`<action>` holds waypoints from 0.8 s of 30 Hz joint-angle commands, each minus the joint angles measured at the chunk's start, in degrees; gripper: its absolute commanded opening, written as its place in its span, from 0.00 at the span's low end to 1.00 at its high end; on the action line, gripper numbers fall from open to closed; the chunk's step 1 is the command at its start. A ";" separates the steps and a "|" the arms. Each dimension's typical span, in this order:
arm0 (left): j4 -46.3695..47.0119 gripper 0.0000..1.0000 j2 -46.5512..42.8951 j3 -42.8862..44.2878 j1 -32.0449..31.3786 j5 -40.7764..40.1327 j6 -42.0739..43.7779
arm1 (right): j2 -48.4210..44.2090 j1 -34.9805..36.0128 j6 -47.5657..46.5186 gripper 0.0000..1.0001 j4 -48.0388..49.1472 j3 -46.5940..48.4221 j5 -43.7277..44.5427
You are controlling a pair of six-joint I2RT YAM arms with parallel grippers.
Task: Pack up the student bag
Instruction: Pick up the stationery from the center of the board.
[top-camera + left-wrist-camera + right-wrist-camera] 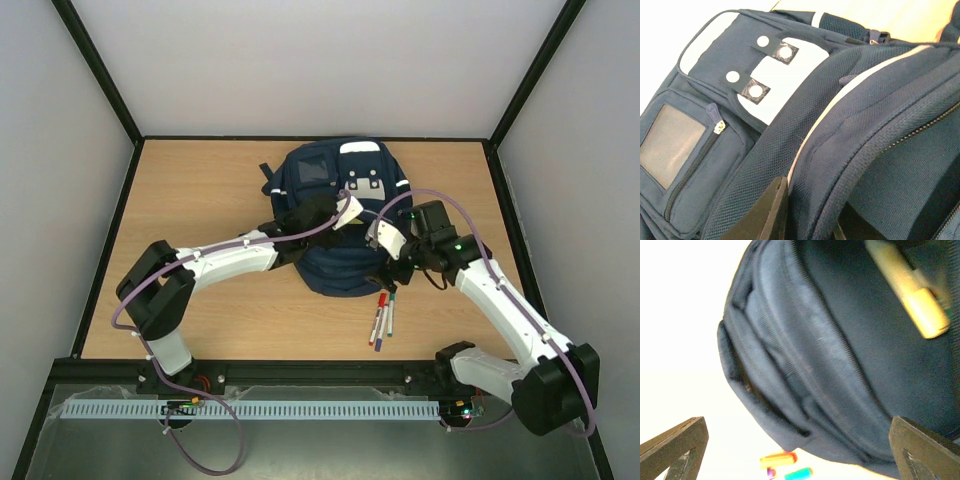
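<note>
From above, the student bag [335, 200] lies flat at the middle of the table [200, 200], towards its far edge. It is navy, with white stripes and a pale square patch on its front. The left gripper [340, 212] rests on the bag's middle, and the right gripper [382, 236] hangs over its right side. A few markers [382, 318] lie on the wood just beside the bag's near edge. Plain pale walls [60, 130] and a black frame [100, 60] close in the table.

The left wrist view shows mesh fabric, a white stripe, a zip pocket with a grey window and two pairs of round snaps. One dark finger [765, 215] presses on a padded fold by the open zip. The jaws stand narrow, grasping that fold.

In the right wrist view the bag's rounded dark side fills the middle. The right fingers [675, 445] stand wide apart at the lower corners, released and touching nothing. A blurred yellow marker [910, 295] shows against the bag's fabric. The table beneath is washed out to white.
</note>
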 commanded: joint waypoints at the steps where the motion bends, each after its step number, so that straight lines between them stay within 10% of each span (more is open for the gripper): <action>1: -1.91 0.17 -1.59 4.01 0.50 0.68 -4.58 | -4.89 -0.17 -8.27 0.99 -12.19 -0.95 -6.58; 4: -3.71 0.14 -2.10 5.00 0.52 0.82 -5.34 | -3.51 -0.17 -16.94 1.00 -18.63 -0.05 -5.93; 12: -5.75 0.05 -2.08 5.52 0.50 2.43 -7.74 | 1.72 2.72 -26.39 0.56 -16.14 -6.03 2.32; 24: -6.10 0.02 -0.63 5.82 0.47 1.78 -8.75 | 2.05 10.40 -26.68 0.44 -2.62 -13.70 11.32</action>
